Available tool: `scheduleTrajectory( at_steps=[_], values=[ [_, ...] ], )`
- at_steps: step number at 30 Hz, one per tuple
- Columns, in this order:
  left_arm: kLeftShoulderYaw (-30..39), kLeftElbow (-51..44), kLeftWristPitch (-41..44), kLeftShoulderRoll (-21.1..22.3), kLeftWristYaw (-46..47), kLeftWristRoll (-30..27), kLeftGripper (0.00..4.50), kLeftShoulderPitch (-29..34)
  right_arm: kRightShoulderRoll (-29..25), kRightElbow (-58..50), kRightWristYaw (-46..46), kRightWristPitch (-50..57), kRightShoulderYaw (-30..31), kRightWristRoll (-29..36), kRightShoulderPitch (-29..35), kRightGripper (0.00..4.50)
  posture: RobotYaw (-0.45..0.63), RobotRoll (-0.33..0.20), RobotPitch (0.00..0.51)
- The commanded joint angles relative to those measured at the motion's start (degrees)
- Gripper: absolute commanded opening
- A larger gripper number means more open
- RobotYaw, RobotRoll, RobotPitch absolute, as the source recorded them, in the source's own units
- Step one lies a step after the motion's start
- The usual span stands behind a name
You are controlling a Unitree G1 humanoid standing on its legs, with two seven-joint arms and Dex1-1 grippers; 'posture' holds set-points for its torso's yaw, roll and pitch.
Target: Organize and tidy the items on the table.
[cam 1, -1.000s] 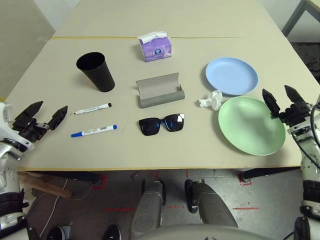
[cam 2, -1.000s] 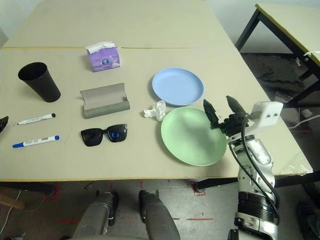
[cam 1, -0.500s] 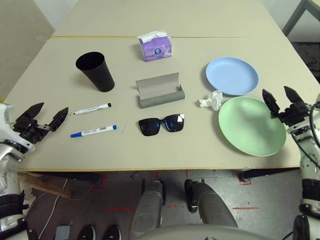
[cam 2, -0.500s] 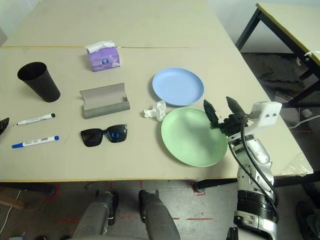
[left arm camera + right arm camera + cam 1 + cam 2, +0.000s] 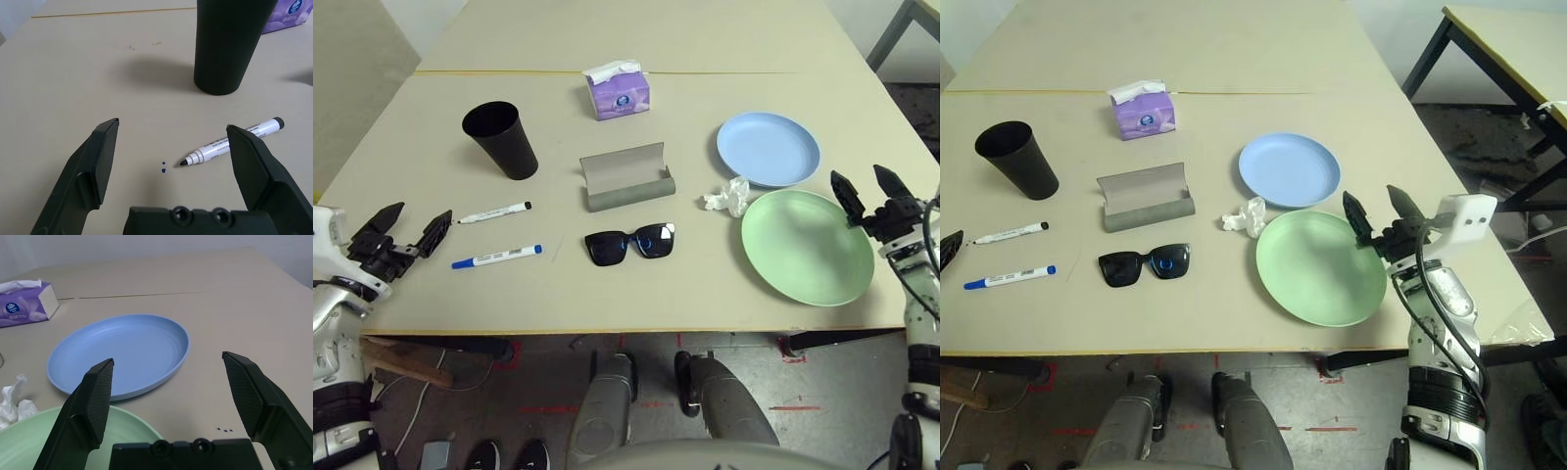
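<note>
Left eye view is showing the beige surface (image 5: 724, 39) from above, with both tools hanging at its near corners. At the near left, the left tool (image 5: 409, 227) is hovering with its fingers spread wide apart, gripping nothing. At the near right, the right tool (image 5: 868, 192) is doing likewise — fingers wide apart and empty — just beside the rim of the green plate (image 5: 807, 247).

Nearest the front edge, a white marker with a blue cap (image 5: 496, 257) is lying to the left and the black sunglasses (image 5: 629, 243) are sitting near the middle, lenses up. Just behind the blue-capped one, a white marker with a black cap (image 5: 493, 212) is lying at a slant; the left wrist view is showing it between that tool's fingers, uncapped tip towards the camera.

A crumpled white tissue (image 5: 726, 195) is resting against the far-left rim of the green plate. Behind the sunglasses, the grey glasses case (image 5: 626, 176) is lying open. Farther left, the black cup (image 5: 500, 140) is standing upright. To the right, the blue plate (image 5: 769, 149) is sitting just behind the green one. Farthest back, the purple tissue box (image 5: 618, 92) is standing near the yellowish seam — a tissue sticking out of its top.
</note>
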Motion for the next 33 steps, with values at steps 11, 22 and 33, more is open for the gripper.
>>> scheduleTrajectory(
  at_steps=[11, 22, 33],
  values=[
    [-1.42, -3.03, 7.99, 0.61, -10.95, -6.62, 4.47, 0.33, -0.92, 2.67, 0.93, -1.07, -0.08, -0.53, 0.86, 4.50, 0.08, 0.000, 0.221],
    [-10.65, -5.61, 15.20, 3.76, -27.30, -8.35, 4.47, -5.77, -1.59, 3.71, 1.47, -1.47, -0.36, -0.69, -0.51, 4.50, 0.05, 0.000, 0.206],
    [-21.10, 0.83, 10.89, 4.00, -45.04, -5.30, 4.47, -17.03, -2.21, 0.46, 0.78, -1.06, -1.52, -0.23, 2.20, 4.50, -0.01, 0.000, 0.208]
  ],
)
